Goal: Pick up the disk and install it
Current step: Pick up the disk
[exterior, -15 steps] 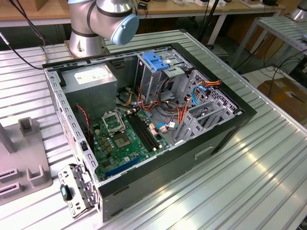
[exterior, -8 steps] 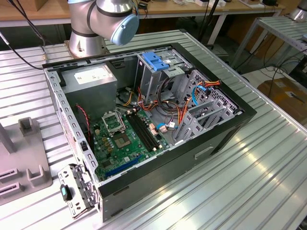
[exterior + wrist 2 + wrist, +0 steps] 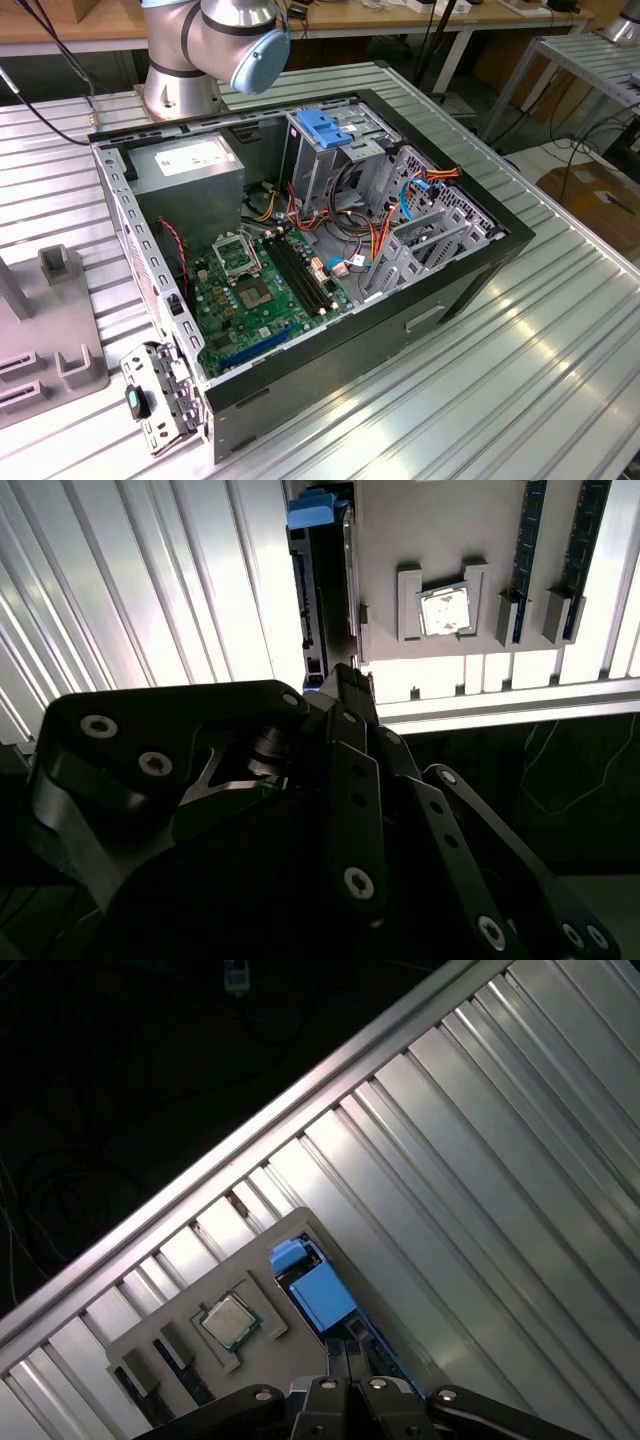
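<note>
The disk (image 3: 322,1298) stands on edge in a slot of a grey fixture (image 3: 290,1235), its blue plastic frame facing the camera. In the second wrist view the disk (image 3: 308,590) shows as a dark edge with a blue tab at its far end. My gripper (image 3: 347,1365) hangs just above the disk's near end, and its black fingers (image 3: 345,685) appear pressed together with nothing between them. The open computer case (image 3: 470,280) lies on the table in the exterior view.
On the fixture, beside the disk, sit a processor chip (image 3: 228,1322) and memory sticks (image 3: 530,560). Inside the case are a motherboard (image 3: 260,290), a grey power supply (image 3: 190,165), loose cables and a drive cage with a blue latch (image 3: 325,128). The arm's base (image 3: 180,85) stands behind the case.
</note>
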`<state>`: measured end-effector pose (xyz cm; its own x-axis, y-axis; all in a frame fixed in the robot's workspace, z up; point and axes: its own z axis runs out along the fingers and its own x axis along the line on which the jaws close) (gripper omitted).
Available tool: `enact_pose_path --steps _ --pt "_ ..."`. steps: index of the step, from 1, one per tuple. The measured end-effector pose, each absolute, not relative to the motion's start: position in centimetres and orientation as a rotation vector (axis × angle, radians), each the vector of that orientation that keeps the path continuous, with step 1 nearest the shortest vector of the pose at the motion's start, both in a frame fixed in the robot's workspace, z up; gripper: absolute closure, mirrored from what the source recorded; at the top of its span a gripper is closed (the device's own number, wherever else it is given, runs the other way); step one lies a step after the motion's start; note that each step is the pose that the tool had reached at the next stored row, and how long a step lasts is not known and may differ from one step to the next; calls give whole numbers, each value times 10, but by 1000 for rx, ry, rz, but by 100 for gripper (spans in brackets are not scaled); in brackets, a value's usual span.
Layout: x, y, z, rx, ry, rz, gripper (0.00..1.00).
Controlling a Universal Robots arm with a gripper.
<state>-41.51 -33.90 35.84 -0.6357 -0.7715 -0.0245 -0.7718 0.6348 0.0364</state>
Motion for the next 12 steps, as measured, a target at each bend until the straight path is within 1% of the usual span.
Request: enact_pose_path --steps 12 --pt "-415 -339 358 -1420 2795 68 89"
